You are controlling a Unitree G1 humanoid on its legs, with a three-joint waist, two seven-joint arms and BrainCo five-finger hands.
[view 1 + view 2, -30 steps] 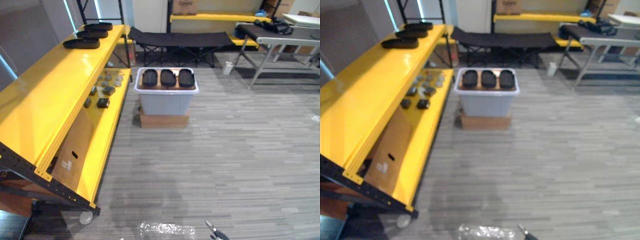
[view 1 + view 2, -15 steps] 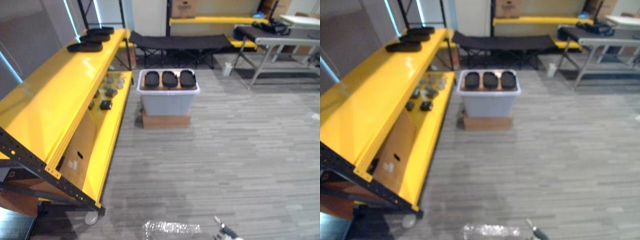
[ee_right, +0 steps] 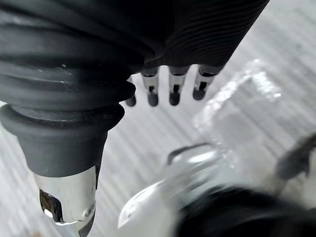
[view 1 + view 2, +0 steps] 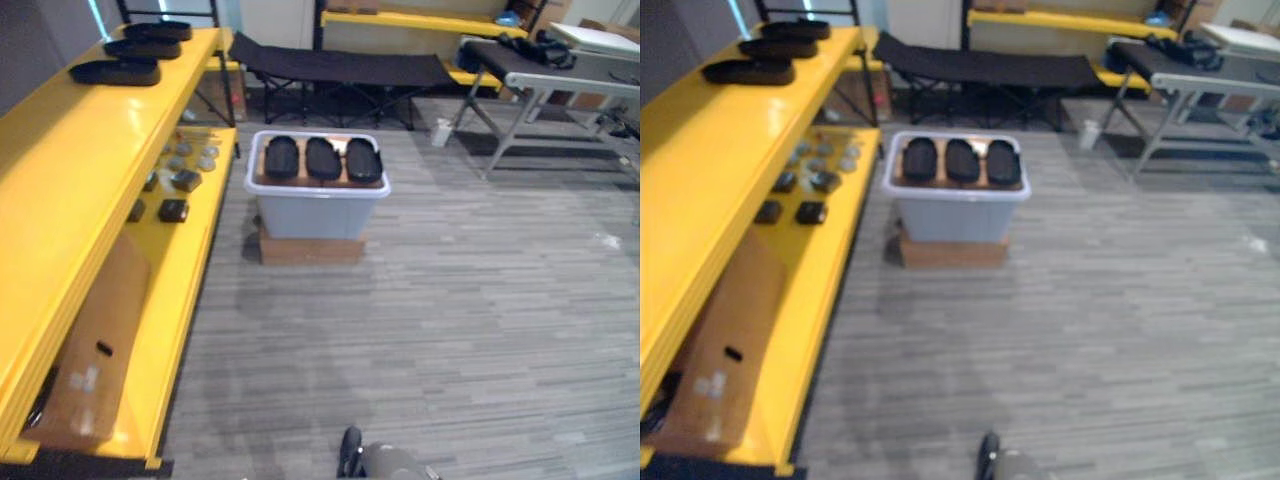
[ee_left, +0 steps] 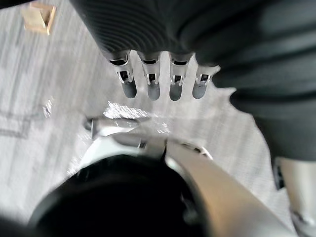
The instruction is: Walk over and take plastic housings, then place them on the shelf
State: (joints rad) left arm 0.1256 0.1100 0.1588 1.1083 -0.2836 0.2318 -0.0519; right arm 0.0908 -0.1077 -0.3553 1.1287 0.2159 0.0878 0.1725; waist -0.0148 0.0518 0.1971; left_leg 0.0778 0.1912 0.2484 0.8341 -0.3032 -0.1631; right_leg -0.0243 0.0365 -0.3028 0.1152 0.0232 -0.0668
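The left hand (image 5: 153,85) hung with its silver fingers straight and slightly apart, holding nothing, shiny clear plastic film on the grey striped floor (image 5: 44,84) past their dark tips. The right hand (image 3: 174,90) was the same: fingers straight, empty, with a crumpled sheet of clear plastic film (image 3: 237,101) on the floor just beyond them.

Well apart from both hands, far ahead of the fingertips, stood a pale grey plastic bin (image 4: 318,212) on a flat brown block (image 4: 311,250). At its top three black oval plastic housings (image 4: 322,158) lay side by side on a brown layer, close together, untouched by either hand.

Farther out on the left hand's side ran the long yellow metal shelf (image 4: 60,170). Three more black oval housings (image 4: 113,72) sat in a row at the far end of its top level. The lower level carried small dark and grey parts (image 4: 173,209) and, nearer the hands, a leaning brown cardboard box (image 4: 90,360).
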